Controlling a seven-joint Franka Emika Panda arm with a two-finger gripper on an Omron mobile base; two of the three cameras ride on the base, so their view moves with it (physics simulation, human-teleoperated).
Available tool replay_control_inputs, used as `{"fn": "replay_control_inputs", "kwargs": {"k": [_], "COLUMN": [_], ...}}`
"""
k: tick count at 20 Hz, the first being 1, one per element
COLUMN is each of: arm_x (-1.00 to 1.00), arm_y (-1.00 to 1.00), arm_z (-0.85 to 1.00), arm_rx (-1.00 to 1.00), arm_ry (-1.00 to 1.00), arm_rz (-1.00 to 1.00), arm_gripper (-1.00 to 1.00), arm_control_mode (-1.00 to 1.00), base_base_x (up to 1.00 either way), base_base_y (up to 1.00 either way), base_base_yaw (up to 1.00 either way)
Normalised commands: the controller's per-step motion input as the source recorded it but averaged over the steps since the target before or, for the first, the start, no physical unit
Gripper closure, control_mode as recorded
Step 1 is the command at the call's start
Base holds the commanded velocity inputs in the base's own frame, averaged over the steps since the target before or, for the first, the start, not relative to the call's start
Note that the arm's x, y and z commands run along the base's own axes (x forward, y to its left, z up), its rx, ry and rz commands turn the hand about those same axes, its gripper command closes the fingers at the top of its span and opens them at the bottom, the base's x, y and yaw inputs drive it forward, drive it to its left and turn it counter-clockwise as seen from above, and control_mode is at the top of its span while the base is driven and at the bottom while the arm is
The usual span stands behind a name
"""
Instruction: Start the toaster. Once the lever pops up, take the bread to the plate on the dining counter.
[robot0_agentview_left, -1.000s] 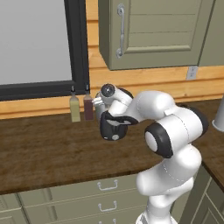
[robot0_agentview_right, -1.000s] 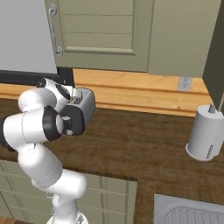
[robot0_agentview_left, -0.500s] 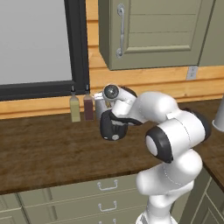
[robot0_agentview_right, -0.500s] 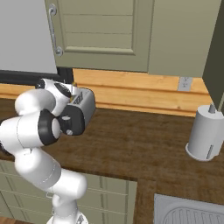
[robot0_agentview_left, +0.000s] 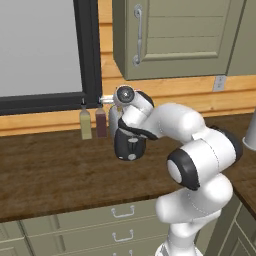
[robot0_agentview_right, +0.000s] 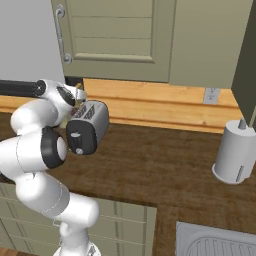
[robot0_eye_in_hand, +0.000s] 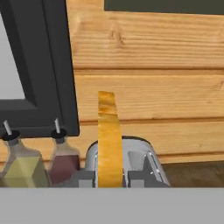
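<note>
Dark wood worktop (robot0_agentview_left: 50, 175) under wood-panelled wall, window at side. Fingertips (robot0_eye_in_hand: 87, 179) pinching bread (robot0_eye_in_hand: 109, 140) edge-on between them, slice upright, likely held clear for carrying to plate. Just beyond fingers: toaster (robot0_eye_in_hand: 146, 164), slots facing up. Beside it, farther off: two bottles (robot0_eye_in_hand: 26, 168) against window frame.

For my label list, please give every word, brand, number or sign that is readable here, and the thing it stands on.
There is no readable text.
The toaster has a plain black panel and a dial without marks.
The two bottles carry no labels.
The wall outlet and the paper towel roll are blank.
</note>
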Motion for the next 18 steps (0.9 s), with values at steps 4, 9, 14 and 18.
{"fn": "replay_control_inputs", "kwargs": {"k": [4,9,14,18], "arm_x": [-0.15,-0.71,-1.00,-1.00], "arm_y": [0.54,0.33,0.04,-0.11], "arm_z": [0.53,0.10,0.20,0.17], "arm_rx": [0.00,0.01,0.08,0.05], "arm_ry": [0.05,0.11,0.00,0.00], "arm_rz": [0.00,0.00,0.00,0.00], "arm_gripper": [1.00,1.00,1.00,1.00], "arm_control_mode": [-1.00,-1.00,-1.00,-1.00], "base_base_x": [0.00,0.00,0.00,0.00], "base_base_y": [0.00,0.00,0.00,0.00], "base_base_yaw": [0.00,0.00,0.00,0.00]}}
